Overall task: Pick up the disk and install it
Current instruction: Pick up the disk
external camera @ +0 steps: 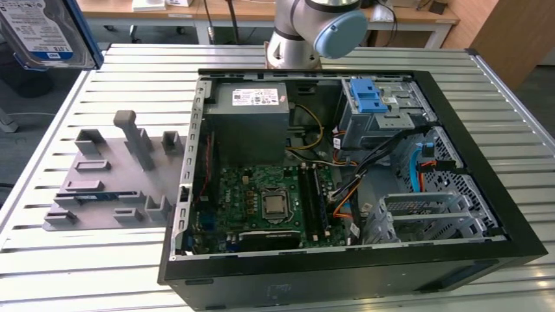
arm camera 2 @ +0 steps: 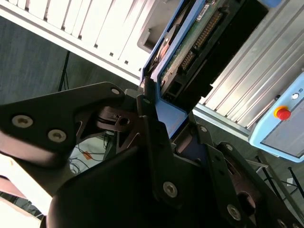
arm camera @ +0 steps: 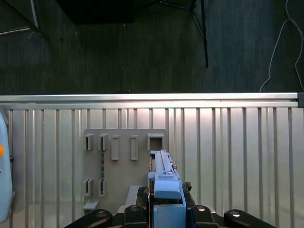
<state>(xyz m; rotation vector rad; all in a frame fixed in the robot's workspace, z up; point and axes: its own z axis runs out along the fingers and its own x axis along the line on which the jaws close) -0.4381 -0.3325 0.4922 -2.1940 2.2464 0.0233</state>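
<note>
The slatted bench (external camera: 104, 273) carries the open computer case (external camera: 347, 279) and, at the exterior view's left, a grey slotted holder (external camera: 104, 188). The disk (external camera: 43, 32) hangs high above that side, cut off by the frame edge, likely to clear the holder. The claw (arm camera 2: 166, 128) is clamped on its blue bracket, contact largely hidden.

Disk (external camera: 43, 29) above table (external camera: 87, 260); holder plate (external camera: 121, 187) beside computer case (external camera: 347, 273).
</note>
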